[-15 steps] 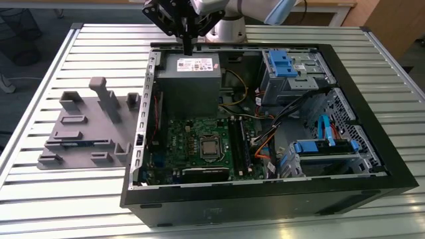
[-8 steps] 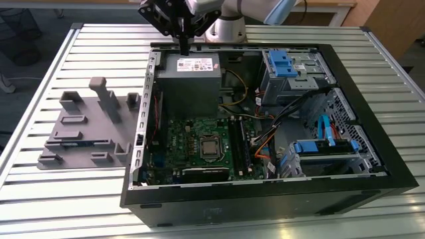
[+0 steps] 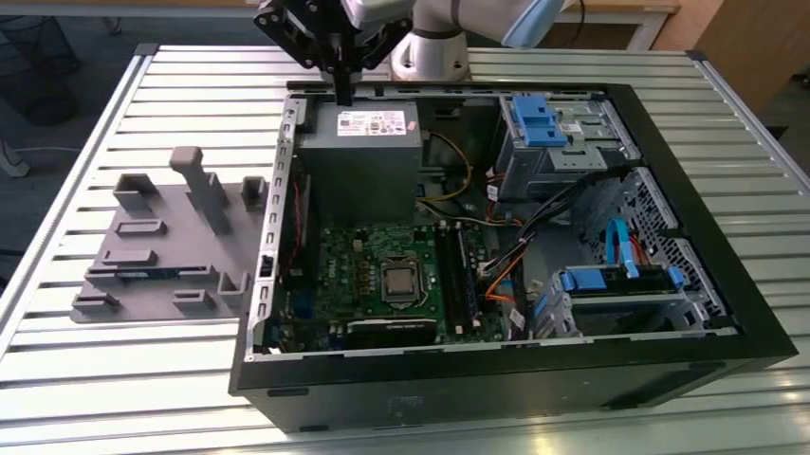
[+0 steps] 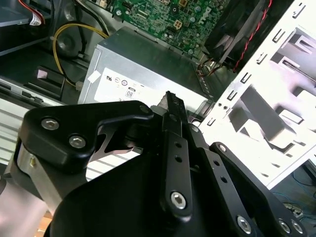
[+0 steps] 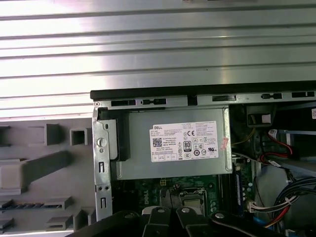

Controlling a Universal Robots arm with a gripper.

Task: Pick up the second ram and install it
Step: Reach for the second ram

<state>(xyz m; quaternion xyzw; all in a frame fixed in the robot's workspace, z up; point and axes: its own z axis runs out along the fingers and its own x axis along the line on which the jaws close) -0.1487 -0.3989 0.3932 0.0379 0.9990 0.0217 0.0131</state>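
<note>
Open computer case (image 3: 506, 391) lies on its side on the slatted table (image 3: 165, 379). Inside it I see:
- grey power supply (image 3: 360, 152) at the far end, label up
- green motherboard (image 3: 367, 275) nearer, with the processor socket (image 3: 402, 281) in its middle and long black slots (image 3: 453, 275) just to the exterior view's right of the socket
- blue-fronted drive cages (image 3: 544, 123) on the exterior view's right, with loose cables between them

Grey fixture (image 3: 152, 246) sits on the table just outside the case, on the exterior view's left. The second ram (image 3: 139, 274) lies in one of its near slots: a thin blue-green strip, flat and low, well apart from the tool. I cannot make out its chips.

Gripper (image 3: 341, 95) hangs over the far edge of the power supply. Its fingers (image 4: 170, 113) are pressed together into one black bar, and I see nothing between them. The first wrist view looks straight down on the power supply label
</note>
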